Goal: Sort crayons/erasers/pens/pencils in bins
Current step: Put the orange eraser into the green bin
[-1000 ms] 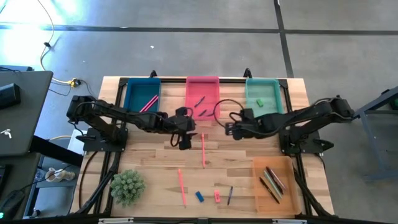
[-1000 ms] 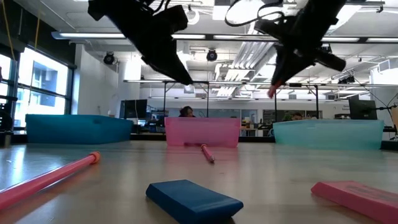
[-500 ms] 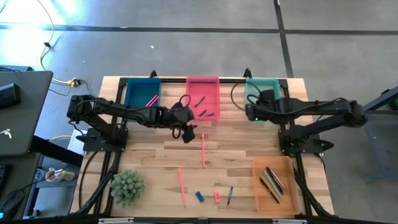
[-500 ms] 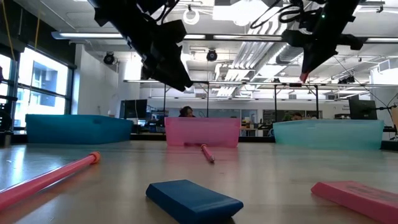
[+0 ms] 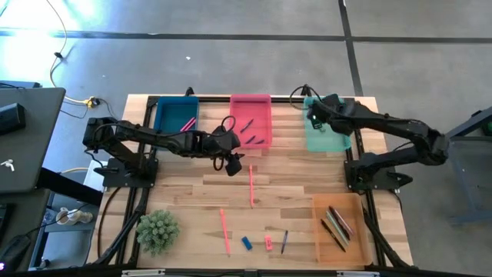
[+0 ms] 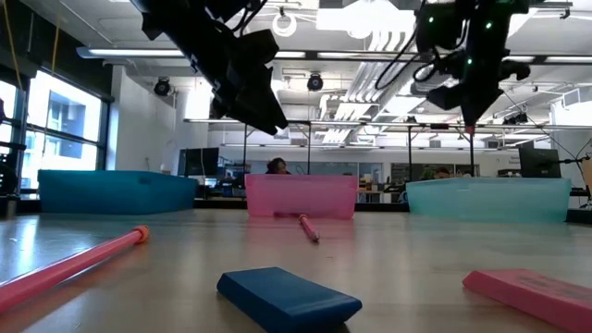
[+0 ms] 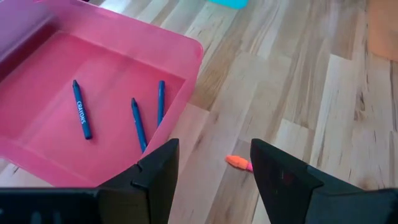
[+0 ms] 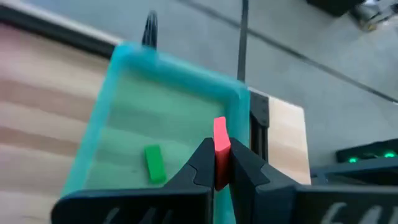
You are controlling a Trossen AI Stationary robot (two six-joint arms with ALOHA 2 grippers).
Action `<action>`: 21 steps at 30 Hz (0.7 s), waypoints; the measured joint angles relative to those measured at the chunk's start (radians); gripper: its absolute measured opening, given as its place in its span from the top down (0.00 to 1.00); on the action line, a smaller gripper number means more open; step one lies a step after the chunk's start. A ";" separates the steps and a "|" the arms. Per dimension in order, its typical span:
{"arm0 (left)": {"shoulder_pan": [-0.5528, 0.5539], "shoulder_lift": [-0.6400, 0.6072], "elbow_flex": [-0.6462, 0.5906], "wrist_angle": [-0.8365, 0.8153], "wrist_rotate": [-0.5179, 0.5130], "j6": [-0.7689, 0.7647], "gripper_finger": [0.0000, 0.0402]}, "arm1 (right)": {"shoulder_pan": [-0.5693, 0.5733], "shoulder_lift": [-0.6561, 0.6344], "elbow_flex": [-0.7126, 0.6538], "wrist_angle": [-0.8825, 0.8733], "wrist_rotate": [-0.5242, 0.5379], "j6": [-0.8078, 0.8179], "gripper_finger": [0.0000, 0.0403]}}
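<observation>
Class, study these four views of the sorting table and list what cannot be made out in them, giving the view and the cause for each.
1. Low view: the contents of the shallow teal plastic bin are hidden by its own wall.
2. High view: the small red-pink eraser block held by the right gripper is hidden by the arm.
3. Left wrist view: the pink stick is cut off by the left gripper.

— Floor?
— Grey concrete floor (image 5: 231,69), crossed by dark seam lines; a bright patch of light at the far left corner. A yellow cable (image 5: 55,58) trails across it.

— Furniture?
— One pale wooden plank table (image 5: 192,200). A dark desk (image 5: 27,138) stands beside it on the left.

— Room beyond, low view?
— Open hall: white ceiling with long strip lights (image 6: 139,54) and exposed pipes, tall windows (image 6: 55,120) at left, monitors on distant desks, one seated person (image 6: 277,166) far back.
</observation>
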 joint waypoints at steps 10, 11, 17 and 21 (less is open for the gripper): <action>0.000 0.000 0.000 0.001 -0.002 -0.030 0.53 | -0.213 0.106 0.000 0.166 -0.371 -0.305 0.99; 0.000 0.000 0.000 0.001 -0.002 -0.043 0.53 | -0.230 0.116 0.000 0.170 -0.404 -0.319 0.99; 0.000 0.000 0.000 0.000 -0.002 -0.111 0.53 | -0.346 0.197 0.000 0.220 -0.625 -0.417 0.99; 0.000 0.000 0.000 -0.001 0.000 -0.126 0.53 | -0.416 0.267 0.000 0.225 -0.744 -0.465 0.99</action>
